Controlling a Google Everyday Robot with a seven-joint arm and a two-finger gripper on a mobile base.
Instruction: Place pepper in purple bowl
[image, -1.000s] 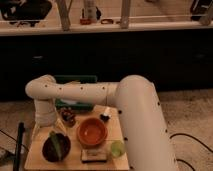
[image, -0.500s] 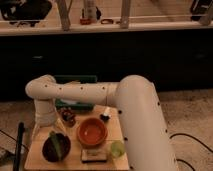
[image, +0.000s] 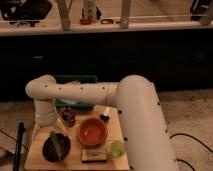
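We see the pepper, slim and green, lying inside the purple bowl, pointing from near to far across its dark hollow. The bowl sits at the near left corner of the wooden table. The gripper hangs just above the bowl's far rim, below the white arm that bends down on the left; it stands wide open and does not have hold of the pepper. Just right of the purple bowl sits the orange bowl. Nearer and right of that lies a round pale-green object, with a small flat dark item beside it. At the far edge stands a green bin.
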